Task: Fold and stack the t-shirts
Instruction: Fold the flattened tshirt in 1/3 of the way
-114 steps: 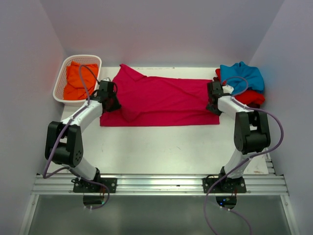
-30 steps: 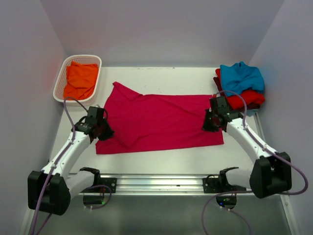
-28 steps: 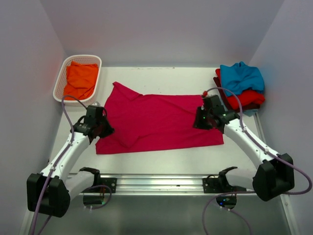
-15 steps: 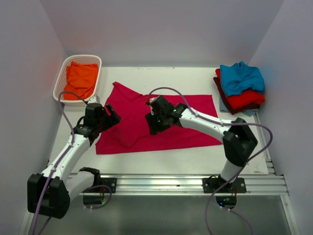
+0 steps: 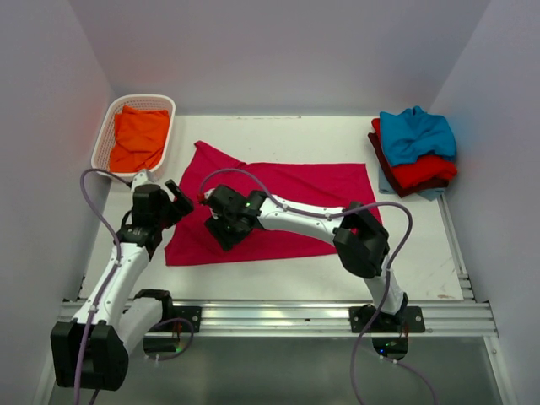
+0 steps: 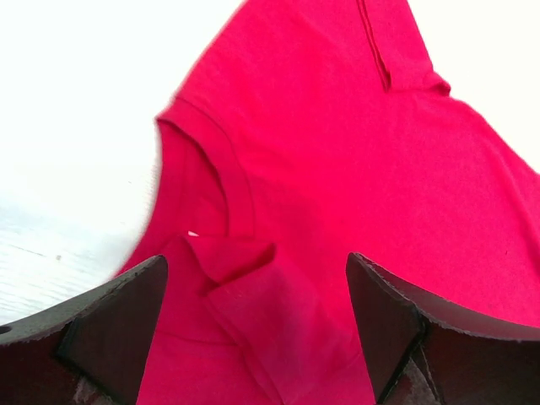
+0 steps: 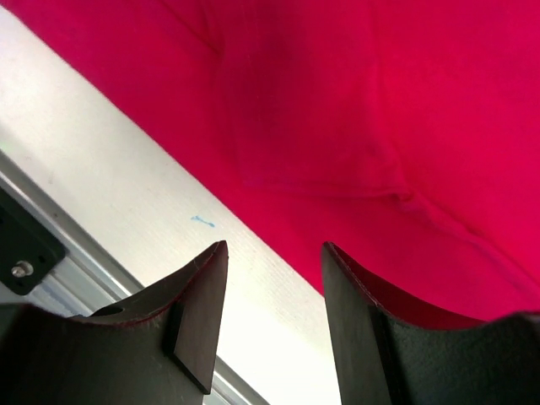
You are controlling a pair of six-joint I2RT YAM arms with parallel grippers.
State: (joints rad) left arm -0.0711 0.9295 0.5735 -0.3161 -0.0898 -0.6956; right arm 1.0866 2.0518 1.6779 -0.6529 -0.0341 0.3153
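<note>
A crimson-pink t-shirt [image 5: 295,198] lies spread across the middle of the table. In the left wrist view its collar [image 6: 211,181] and a folded-over flap [image 6: 253,295] show. My left gripper [image 5: 179,201] hovers at the shirt's left edge, open wide [image 6: 257,337], with nothing held. My right arm reaches far left over the shirt. Its gripper [image 5: 224,229] is open [image 7: 274,291] above the shirt's near hem [image 7: 380,110], also empty. An orange t-shirt [image 5: 139,135] fills the basket. Teal-blue [image 5: 415,131], red [image 5: 426,171] and maroon [image 5: 377,152] t-shirts are piled at the back right.
The white lattice basket [image 5: 108,122] stands at the back left corner. Walls close in on the left, back and right. A metal rail [image 5: 270,316] runs along the near table edge. Bare white table [image 7: 126,169] shows beside the hem.
Both grippers have opened and let go of the crimson-pink shirt. My right arm has swung from the shirt's right edge across to its left part. The left gripper has drawn back a little.
</note>
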